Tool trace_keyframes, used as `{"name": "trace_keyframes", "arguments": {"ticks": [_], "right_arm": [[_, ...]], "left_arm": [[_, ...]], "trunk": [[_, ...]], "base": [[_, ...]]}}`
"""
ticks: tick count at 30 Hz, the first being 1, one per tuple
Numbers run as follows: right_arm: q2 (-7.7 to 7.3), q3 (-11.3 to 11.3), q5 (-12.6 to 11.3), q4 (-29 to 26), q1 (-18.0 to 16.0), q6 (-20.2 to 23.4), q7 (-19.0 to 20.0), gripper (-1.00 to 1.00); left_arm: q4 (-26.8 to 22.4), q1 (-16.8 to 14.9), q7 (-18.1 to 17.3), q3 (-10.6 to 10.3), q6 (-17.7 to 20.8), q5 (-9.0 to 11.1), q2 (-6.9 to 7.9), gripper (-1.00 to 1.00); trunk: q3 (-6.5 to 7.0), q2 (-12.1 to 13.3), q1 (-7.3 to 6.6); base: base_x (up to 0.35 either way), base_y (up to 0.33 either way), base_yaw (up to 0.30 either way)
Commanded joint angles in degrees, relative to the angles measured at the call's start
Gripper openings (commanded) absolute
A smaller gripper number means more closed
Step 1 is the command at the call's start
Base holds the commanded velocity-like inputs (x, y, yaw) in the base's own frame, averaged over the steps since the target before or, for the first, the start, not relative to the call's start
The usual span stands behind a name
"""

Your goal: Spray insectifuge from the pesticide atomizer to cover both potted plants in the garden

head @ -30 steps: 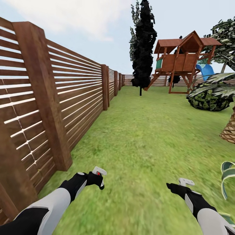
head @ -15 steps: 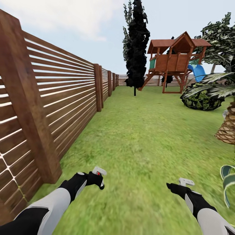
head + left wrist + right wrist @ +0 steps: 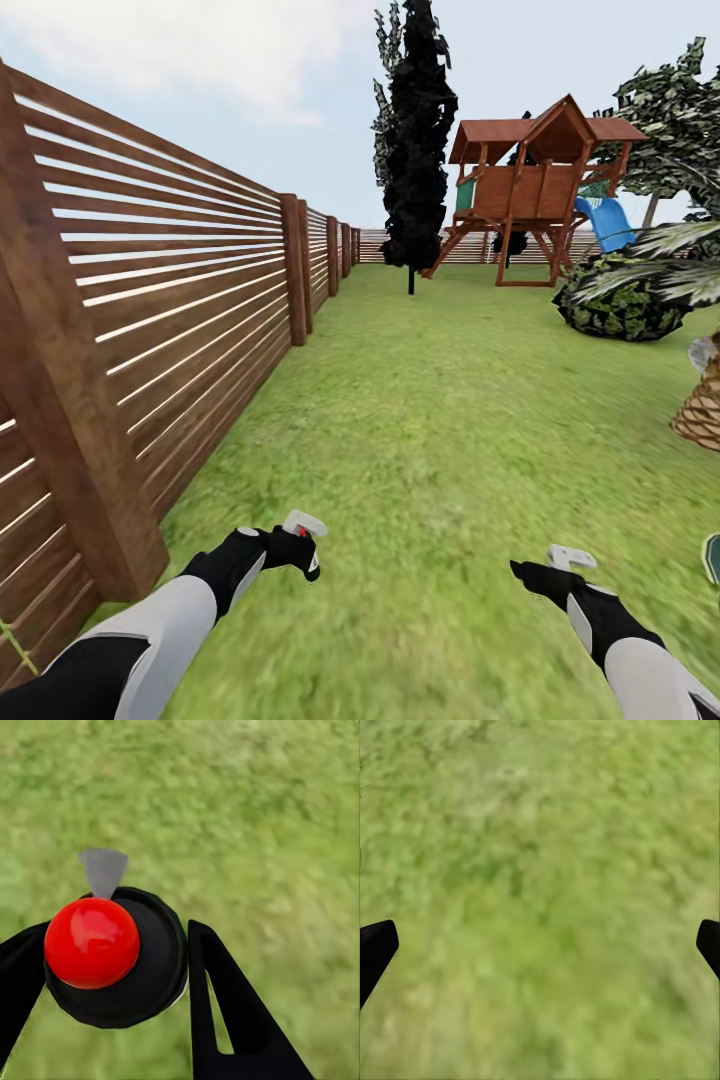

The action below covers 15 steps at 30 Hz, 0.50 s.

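Far left: brown slatted wooden fence (image 3: 150, 300), horizontal boards between square posts, running back along the lawn (image 3: 430, 400), which renders as mottled, blurred green turf. Left hand (image 3: 300, 545) is closed on the pesticide atomizer (image 3: 303, 540); in the left wrist view the dark round nozzle head (image 3: 124, 960) with its glossy red dot (image 3: 91, 942) sits between the black fingers (image 3: 225, 1005), a small grey wedge projecting from it over grass. Judgement on handling: small, rigid, probably light plastic; smooth body could slip or twist in a two-finger pinch, so the hold belongs on the body below the nozzle head, with the outlet kept clear and pointed away from the arm. Centre background: tall dark narrow tree (image 3: 415, 140), then a red-brown timber playhouse (image 3: 530, 185) with a blue slide (image 3: 605, 222). Right hand (image 3: 545, 570) holds nothing; in the right wrist view its black fingertips (image 3: 376, 949) stand wide apart over bare grass. Far right: round dark bush (image 3: 620, 300), scaly palm trunk (image 3: 700, 415), and a sliver of pale green leaf (image 3: 712, 558) at the frame edge, possibly one of the potted plants; cannot tell.
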Motion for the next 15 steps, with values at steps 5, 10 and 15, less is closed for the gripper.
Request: {"name": "trace_keyframes", "arguments": {"ticks": [5, 10, 15], "right_arm": [[0.04, -0.4, 0.5, -0.2, 0.0, 0.3, 0.5, 1.00], [0.04, -0.5, 0.4, -0.2, 0.0, 0.3, 0.5, 1.00], [0.04, -0.4, 0.4, -0.2, 0.0, 0.2, 0.5, 1.00]], "left_arm": [[-0.1, 0.0, -0.1, -0.1, 0.4, 0.0, 0.01, -1.00], [-0.1, 0.0, -0.1, -0.1, 0.4, 0.0, 0.01, -1.00], [-0.1, 0.0, -0.1, -0.1, 0.4, 0.0, 0.01, -1.00]], "trunk": [[-0.06, 0.0, 0.02], [-0.06, 0.0, 0.02], [-0.06, 0.0, 0.02]], "base": [[0.336, 0.000, 0.000], [0.336, 0.000, 0.000], [0.336, 0.000, 0.000]]}}
